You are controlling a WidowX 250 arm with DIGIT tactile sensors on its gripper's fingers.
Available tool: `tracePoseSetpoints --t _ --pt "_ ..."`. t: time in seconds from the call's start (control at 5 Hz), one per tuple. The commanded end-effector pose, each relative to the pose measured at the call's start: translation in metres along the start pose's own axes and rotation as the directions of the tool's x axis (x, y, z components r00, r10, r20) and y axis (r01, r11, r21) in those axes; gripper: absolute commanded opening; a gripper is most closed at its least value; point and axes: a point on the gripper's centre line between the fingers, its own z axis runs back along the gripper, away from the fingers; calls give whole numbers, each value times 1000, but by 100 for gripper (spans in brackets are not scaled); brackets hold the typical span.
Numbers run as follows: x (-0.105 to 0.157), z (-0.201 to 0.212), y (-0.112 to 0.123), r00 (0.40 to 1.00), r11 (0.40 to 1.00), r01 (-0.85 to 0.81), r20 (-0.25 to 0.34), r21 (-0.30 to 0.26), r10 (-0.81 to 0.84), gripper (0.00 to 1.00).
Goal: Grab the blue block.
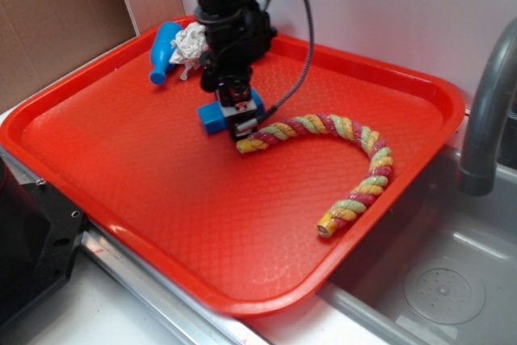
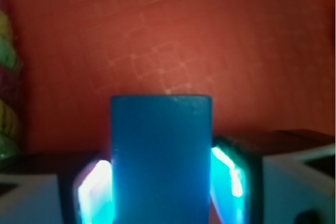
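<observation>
A red plastic tray (image 1: 121, 167) with a fine waffle texture fills most of the exterior view, set at an angle over the edge of a steel sink (image 1: 428, 280). The black robot arm (image 1: 230, 14) comes down from the top centre of the frame, and its claw (image 1: 240, 119) is lowered over the blue block (image 1: 213, 117), which lies on the tray floor a little above and left of the frame's centre. The block's left and right ends stick out from under the claw; the middle is covered by the fingers.

In the wrist view the blue block (image 2: 161, 156) stands in the lower middle of the frame with one finger pad (image 2: 97, 190) against its left side and another against its right, both lit with a cyan reflection. The claw (image 2: 163, 184) is closed on the block, its pads pressed to the two long faces, with the red tray (image 2: 168, 35) floor above it in the frame.

Just right of the claw, a twisted multicoloured rope (image 1: 355, 159) begins and curves off to the right and down toward the tray's lower right part. Its end lies very near the block; contact cannot be judged. In the upper left of the tray lies a rounded light-blue bottle-shaped toy (image 1: 162, 52), with a crumpled white cloth (image 1: 189, 44) beside it. A grey faucet (image 1: 489, 103) rises at the right edge of the frame.
</observation>
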Motion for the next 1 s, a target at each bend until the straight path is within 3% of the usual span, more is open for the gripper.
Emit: tracePoseSetpoints --t 0.0,0.2,0.4,0.6,0.8 --pt "-59 97 12 888 902 -432 181 17 422 0" --pt "-71 143 21 813 839 -539 215 -74 541 0" --pt "-78 192 20 796 829 -545 236 -122 558 0" --pt "-77 219 18 824 842 -526 175 -119 540 0" --pt "-63 204 9 840 846 -532 100 -33 533 0"
